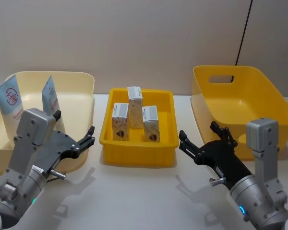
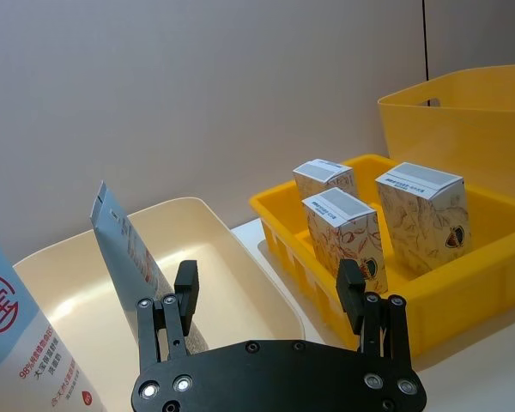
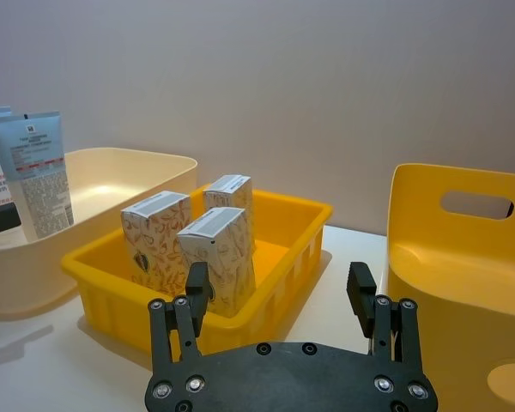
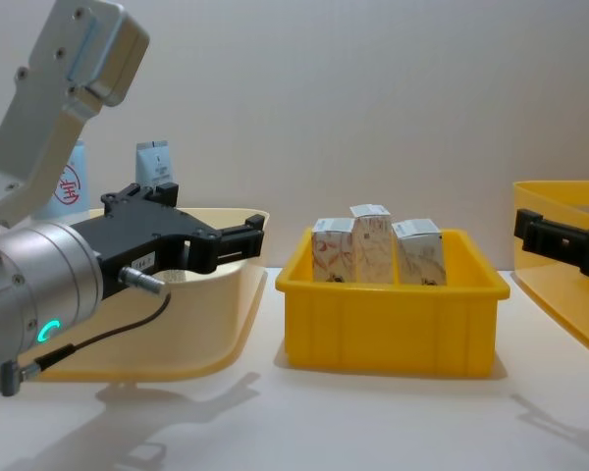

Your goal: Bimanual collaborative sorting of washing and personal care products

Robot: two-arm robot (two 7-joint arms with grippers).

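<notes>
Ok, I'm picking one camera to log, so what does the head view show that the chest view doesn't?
Head view: the cartons set two in front, one behind in the yellow tray; the floor and handle slot of the deep yellow bin; the right pincer whole and open. Chest view: from the side, carton tops rising above the tray's rim. Both: tray, cartons, the open left pincer, the cream bin, and the red-marked tube and grey-white tube standing in it.
</notes>
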